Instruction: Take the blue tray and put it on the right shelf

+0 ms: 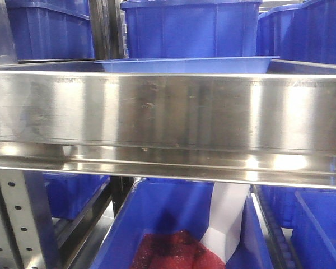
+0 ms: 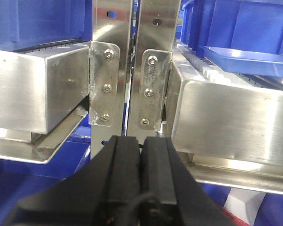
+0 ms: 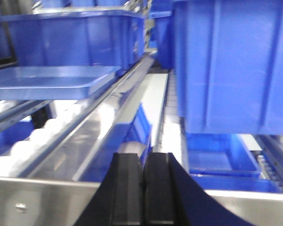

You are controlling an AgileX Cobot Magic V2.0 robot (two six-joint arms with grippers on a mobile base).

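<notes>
On right shelf (image 1: pixel 168 112), blue tray (image 1: pixel 185 65)

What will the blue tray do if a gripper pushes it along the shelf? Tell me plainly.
The blue tray looks glossy and shallow, so it would probably slide easily, the more so as it seems to sit on white rollers. It appears empty and thin-walled, so likely light. Its flared rim may flex if pinched.

**Three close views of the steel rack**

The front view faces the right shelf (image 1: pixel 168 112) rail head-on, very near. The left wrist view looks past its fingers (image 2: pixel 125 174) at the uprights. The right wrist view looks beyond its fingers (image 3: pixel 127 188) along the shelf. All share the blue tray (image 1: pixel 185 64).
</notes>
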